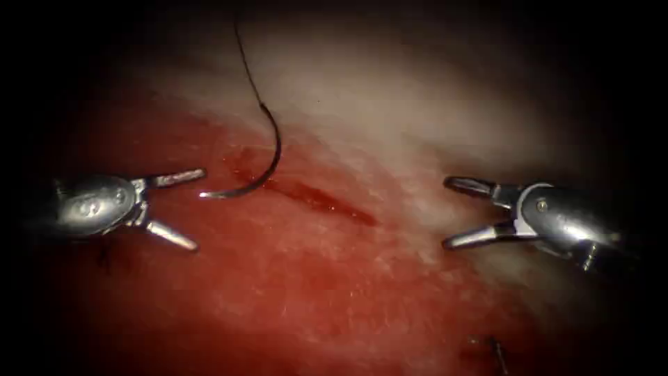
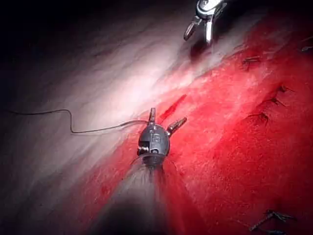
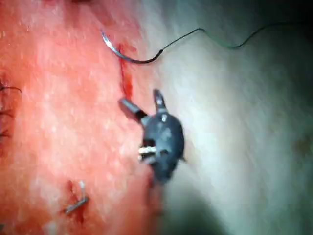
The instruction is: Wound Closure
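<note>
Steel needle [image 1: 263,167] lies loose on the tissue [image 1: 334,292], across the cut's [image 1: 313,198] left end, thread [image 1: 245,59] trailing toward the far edge. Left tool [image 1: 182,209] and right tool [image 1: 452,214] both spread wide, holding nothing.

a surgical practice bench: tissue [image 1: 390,111] with a cut [image 1: 313,198], curved needle [image 1: 268,157].

Left tool [image 1: 174,210] with rounded shiny metal wrist, right tool [image 1: 463,214] alike, slim silver fingers [image 1: 179,177]

needle [image 1: 263,167] on tissue [image 1: 334,292], across cut [image 1: 320,198]
</note>
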Robot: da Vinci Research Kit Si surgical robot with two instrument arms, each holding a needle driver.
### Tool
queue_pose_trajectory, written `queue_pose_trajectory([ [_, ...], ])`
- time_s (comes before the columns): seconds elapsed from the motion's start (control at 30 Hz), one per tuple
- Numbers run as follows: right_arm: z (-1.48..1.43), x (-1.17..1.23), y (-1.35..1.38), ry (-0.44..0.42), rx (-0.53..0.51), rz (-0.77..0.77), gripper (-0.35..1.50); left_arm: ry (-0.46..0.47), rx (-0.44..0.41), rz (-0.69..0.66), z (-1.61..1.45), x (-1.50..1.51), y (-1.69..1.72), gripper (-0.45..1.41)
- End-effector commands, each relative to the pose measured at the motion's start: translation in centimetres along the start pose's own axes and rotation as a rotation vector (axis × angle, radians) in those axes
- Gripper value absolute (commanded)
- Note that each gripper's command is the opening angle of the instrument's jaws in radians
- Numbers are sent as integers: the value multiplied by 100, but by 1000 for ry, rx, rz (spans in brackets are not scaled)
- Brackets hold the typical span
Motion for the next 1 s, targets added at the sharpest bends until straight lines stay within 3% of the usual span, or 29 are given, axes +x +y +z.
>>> queue_pose_trajectory([
  [0.03, 10, -2, 2, 2, 1, -2, 94, 1, -1, 0, 7, -5, -1, 56],
  [0.37, 12, -3, 0, 3, 0, -3, 96, -1, 3, -13, 9, -4, -1, 47],
  [0.53, 16, 0, -4, 3, -3, -2, 97, -61, 100, -80, 13, -2, -1, 54],
  [1.0, 23, 5, -11, -5, -6, 0, 99, -469, 213, -212, 36, -8, -18, 56],
])
